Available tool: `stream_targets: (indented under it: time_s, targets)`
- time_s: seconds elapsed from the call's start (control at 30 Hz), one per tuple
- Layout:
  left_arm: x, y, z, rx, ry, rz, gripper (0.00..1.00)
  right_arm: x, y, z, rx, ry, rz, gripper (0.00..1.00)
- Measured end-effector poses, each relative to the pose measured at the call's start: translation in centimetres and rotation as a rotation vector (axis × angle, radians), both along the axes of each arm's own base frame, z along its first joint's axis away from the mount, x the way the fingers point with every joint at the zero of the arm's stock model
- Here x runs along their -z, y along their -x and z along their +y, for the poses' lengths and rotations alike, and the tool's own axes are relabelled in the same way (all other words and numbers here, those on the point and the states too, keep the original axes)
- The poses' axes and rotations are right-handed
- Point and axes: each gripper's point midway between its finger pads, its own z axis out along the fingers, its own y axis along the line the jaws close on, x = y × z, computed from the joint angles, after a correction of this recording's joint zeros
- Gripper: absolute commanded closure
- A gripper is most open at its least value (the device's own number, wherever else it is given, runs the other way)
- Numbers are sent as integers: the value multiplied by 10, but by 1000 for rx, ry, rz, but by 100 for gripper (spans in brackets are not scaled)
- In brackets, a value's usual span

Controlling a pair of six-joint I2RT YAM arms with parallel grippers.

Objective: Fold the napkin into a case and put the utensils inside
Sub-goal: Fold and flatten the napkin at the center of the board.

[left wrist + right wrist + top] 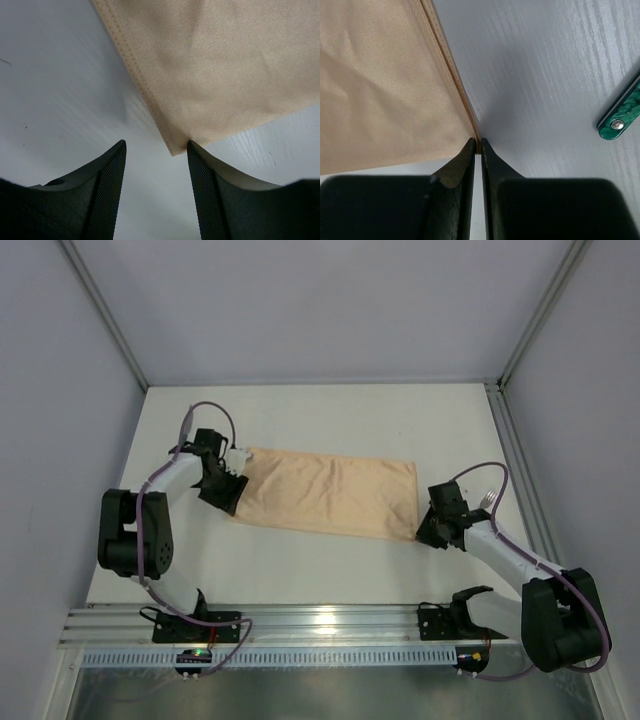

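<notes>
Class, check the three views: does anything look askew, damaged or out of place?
Only slightly: the folded napkin lies askew to the near edge of the table, with its right end closer to that edge. No tears or spills show.

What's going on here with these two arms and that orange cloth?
Two robot arms are working on a peach-orange napkin, which lies as a flat folded rectangle on the white table. The right gripper has pinched shut on the napkin's near right corner. The left gripper stands open with the near left corner just between its fingertips, not yet gripped. A green utensil handle lies on the table near the right gripper, outside the cloth.
</notes>
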Motion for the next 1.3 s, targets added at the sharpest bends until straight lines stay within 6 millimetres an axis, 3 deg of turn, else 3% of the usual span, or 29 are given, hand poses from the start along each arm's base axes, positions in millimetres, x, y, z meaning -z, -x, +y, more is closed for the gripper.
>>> stream_targets:
  time_s: [0.1,0.27,0.3,0.4,0.5,0.6,0.7,0.73,0.87,1.07,1.2,1.3]
  targets:
    - [-2,0,-2,2,11,-6,46,0,1,-1,6,1,0,88]
    - [-17,-2,-6,4,33,-35,46,-4,10,-7,28,22,11,66]
    - [-19,-3,-6,4,34,-39,46,-8,11,-9,33,27,3,61]
    - [-29,-7,-6,5,37,-61,50,-26,14,-16,36,54,-18,57]
    - [-43,-9,-9,3,54,-89,58,-55,2,-18,32,82,-69,57]
    - [-55,-13,-10,2,62,-123,64,-81,-13,-12,9,86,-138,65]
    - [-56,-15,-10,0,63,-130,68,-89,-21,4,-51,76,-172,90]
    - [-55,-15,-11,0,63,-127,69,-86,-22,11,-70,69,-165,96]
    - [-40,-16,-17,10,61,-88,73,-62,-27,31,-123,29,-117,96]
    - [-11,-5,-36,65,41,-20,76,-26,-17,35,-124,8,-45,96]
    - [2,-8,-29,65,-26,-27,79,-9,-10,32,-119,22,-4,96]
    - [18,2,-18,57,-82,1,79,0,-6,30,-106,25,20,96]
